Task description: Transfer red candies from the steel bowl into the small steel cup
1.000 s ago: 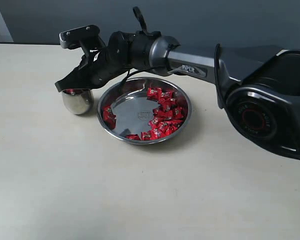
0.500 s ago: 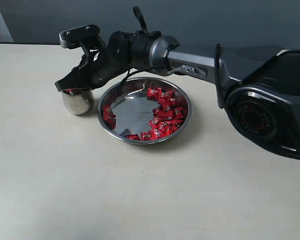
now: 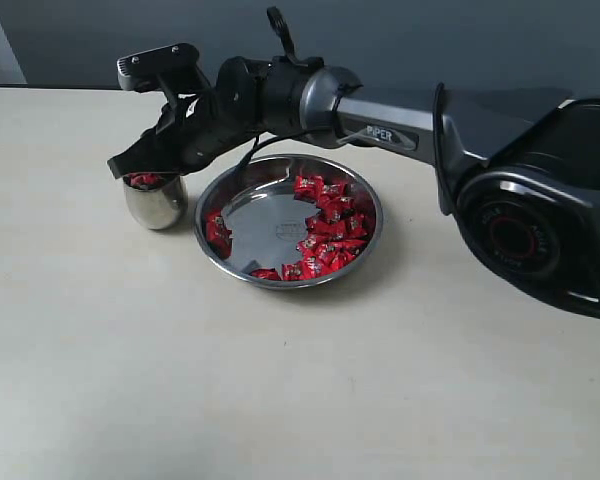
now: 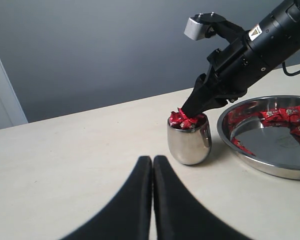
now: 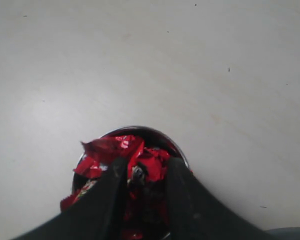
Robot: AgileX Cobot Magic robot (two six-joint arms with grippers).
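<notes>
The small steel cup (image 3: 155,203) stands left of the steel bowl (image 3: 260,225) and is heaped with red candies (image 3: 145,180) up to its rim. More red candies (image 3: 330,225) lie along the right and near side of the bowl. My right gripper (image 3: 130,165) reaches across the bowl and hangs just over the cup's mouth. In the right wrist view its jaws (image 5: 145,167) stand open over the pile of red candies (image 5: 115,147), gripping none. My left gripper (image 4: 152,160) is shut and empty, well above the table, a short way from the cup (image 4: 189,142).
The right arm (image 3: 380,125) stretches over the far rim of the bowl. The bare beige table (image 3: 280,380) runs wide in front of the bowl and cup. A dark wall stands behind the table's far edge.
The right gripper's jaws have spread apart over the cup and the gripper has lifted slightly. More red candy now shows at the cup's mouth. The left gripper's earlier position is not shown.
</notes>
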